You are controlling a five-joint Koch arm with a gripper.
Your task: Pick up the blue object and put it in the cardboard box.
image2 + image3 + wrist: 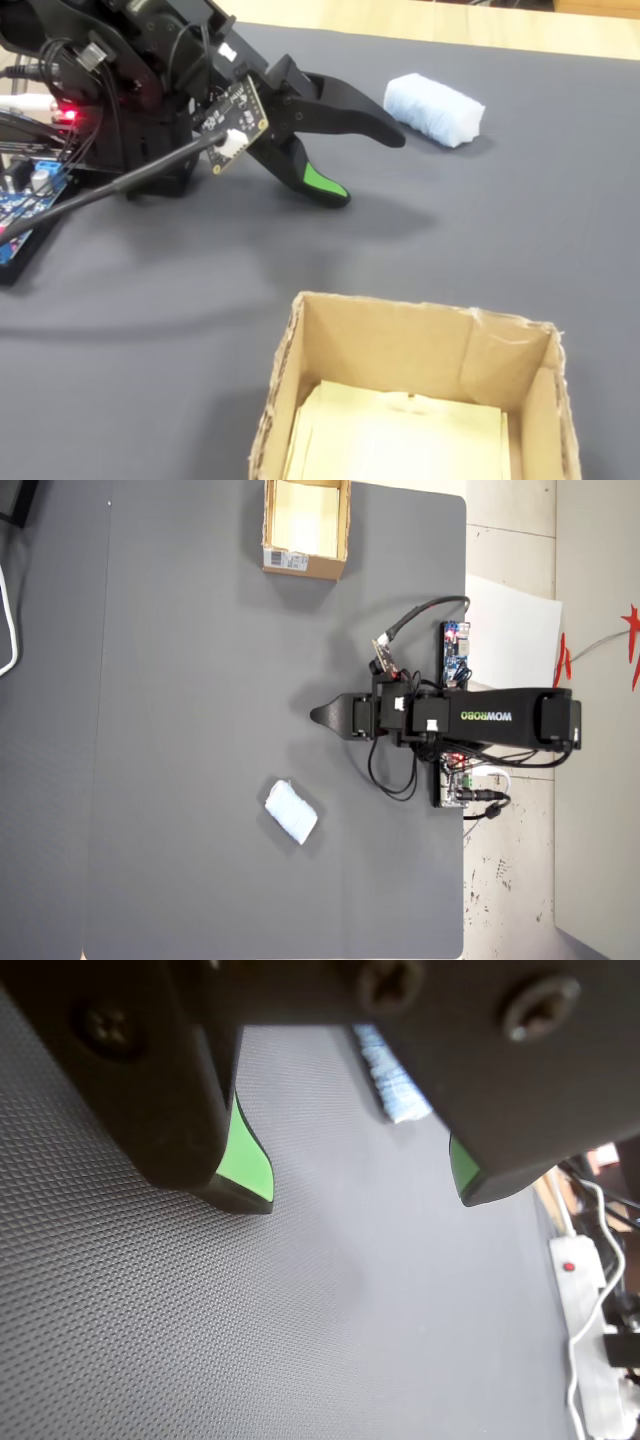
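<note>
Fixed view, near to far. Cardboard box bottom centre of frame, open top, pale liner inside. End effector mid-frame left of centre, jaws parted, empty, green pads showing, low over dark counter. Blue object upper right of centre, lying on counter, apart from jaws. Overhead view: box at top edge, block lower centre.

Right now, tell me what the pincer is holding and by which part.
Nothing. The pincer is open and empty above the mat; the blue object lies apart from it, untouched.
</note>
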